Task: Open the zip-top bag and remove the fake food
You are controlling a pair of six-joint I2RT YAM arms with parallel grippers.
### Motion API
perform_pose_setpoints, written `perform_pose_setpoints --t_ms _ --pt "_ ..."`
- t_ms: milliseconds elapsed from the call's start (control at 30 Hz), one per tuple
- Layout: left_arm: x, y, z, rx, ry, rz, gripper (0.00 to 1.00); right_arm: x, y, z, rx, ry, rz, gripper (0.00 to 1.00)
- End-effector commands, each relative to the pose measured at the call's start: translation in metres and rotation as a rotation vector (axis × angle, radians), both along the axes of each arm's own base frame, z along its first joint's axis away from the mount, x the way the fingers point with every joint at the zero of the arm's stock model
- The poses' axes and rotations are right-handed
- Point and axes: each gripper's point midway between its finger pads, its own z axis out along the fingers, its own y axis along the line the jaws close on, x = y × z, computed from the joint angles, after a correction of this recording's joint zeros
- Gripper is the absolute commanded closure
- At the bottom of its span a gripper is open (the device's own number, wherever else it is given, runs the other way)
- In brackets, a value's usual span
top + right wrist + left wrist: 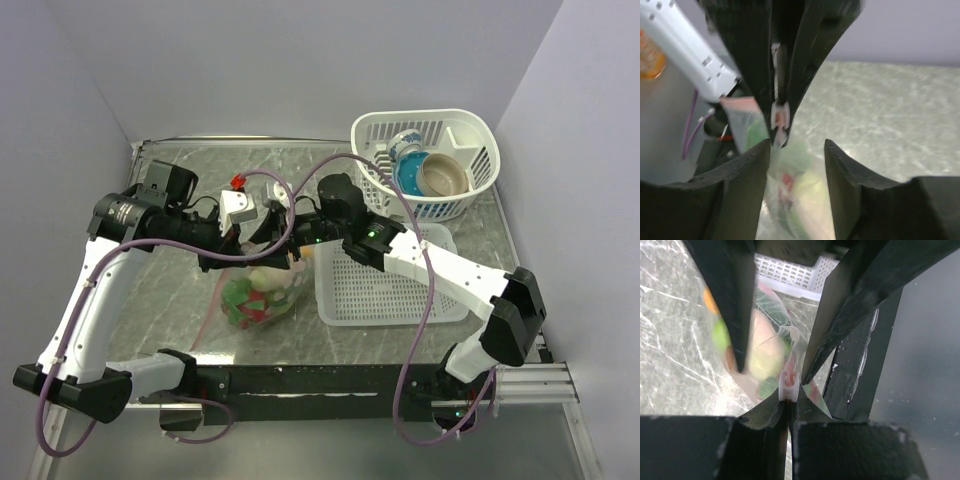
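Left end effector (788, 402) is pinched nearly shut on the zip strip (788, 381) of the zip-top bag (268, 310), just left of the flat basket (385, 290), fake food (238, 296) inside. Right end effector (797, 145) gapes open, holding nothing. My worry: that thin pinch slips once the right one tugs.

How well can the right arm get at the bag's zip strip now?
Probably yes. The right end effector stands open close to the zip strip, which the left end effector pinches, and nothing visible lies between them.
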Motion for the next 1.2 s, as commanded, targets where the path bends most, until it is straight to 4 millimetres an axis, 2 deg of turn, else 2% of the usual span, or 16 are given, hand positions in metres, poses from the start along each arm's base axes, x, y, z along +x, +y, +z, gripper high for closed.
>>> perform_pose_setpoints --t_ms 0,67,100,167,200,300,333,433,533,633,733,767,833,900,1067,1167 --pt "0.0 -0.002 0.008 -0.018 -0.054 -0.021 0.89 -0.013 -0.003 -0.005 -0.039 0.029 0.096 0.56" --pt "0.002 -0.001 0.006 -0.011 -0.049 -0.014 0.9 -0.013 -0.002 -0.007 -0.047 0.039 0.11 0.7" --pt "0.002 -0.001 0.005 -0.005 -0.046 -0.01 0.9 -0.009 -0.002 -0.004 -0.043 0.033 0.104 0.86" --pt "0.001 -0.001 0.005 -0.008 -0.042 -0.009 0.89 -0.004 0.0 -0.005 -0.048 0.049 0.095 0.97" --pt "0.001 -0.001 0.004 -0.007 -0.041 -0.009 0.89 -0.001 0.0 -0.001 -0.04 0.048 0.091 1.0" --pt "0.002 0.004 -0.001 0.02 -0.047 0.005 0.87 0.002 -0.001 0.004 -0.029 0.06 0.09 1.0" --pt "0.003 0.005 -0.003 0.03 -0.039 0.017 0.75 0.005 -0.003 0.007 -0.023 0.057 0.076 1.0" --pt "0.01 0.012 -0.006 0.071 -0.038 0.069 0.49 0.01 -0.005 0.014 -0.008 0.036 0.043 1.0" --pt "0.017 0.011 0.012 0.045 -0.086 0.113 0.43 0.013 -0.005 0.016 -0.008 0.035 0.035 1.0" --pt "0.023 0.005 0.047 -0.037 -0.184 0.145 0.31 0.011 -0.003 0.012 -0.015 0.062 0.05 1.0" --pt "0.029 0.0 0.068 -0.113 -0.227 0.199 0.28 0.01 0.0 0.011 -0.014 0.088 0.065 1.0" --pt "0.036 -0.003 0.07 -0.138 -0.251 0.205 0.28 0.009 0.0 0.01 -0.018 0.097 0.066 1.0" --pt "0.036 -0.006 0.072 -0.175 -0.245 0.22 0.29 0.009 0.0 0.009 -0.019 0.106 0.067 1.0" --pt "0.037 -0.011 0.07 -0.199 -0.239 0.207 0.3 0.009 0.0 0.01 -0.019 0.108 0.066 1.0" --pt "0.034 -0.012 0.059 -0.166 -0.184 0.176 0.43 0.01 -0.001 0.016 -0.007 0.087 0.051 1.0" --pt "0.032 -0.01 0.047 -0.136 -0.148 0.176 0.42 0.011 -0.002 0.019 -0.003 0.081 0.044 1.0"
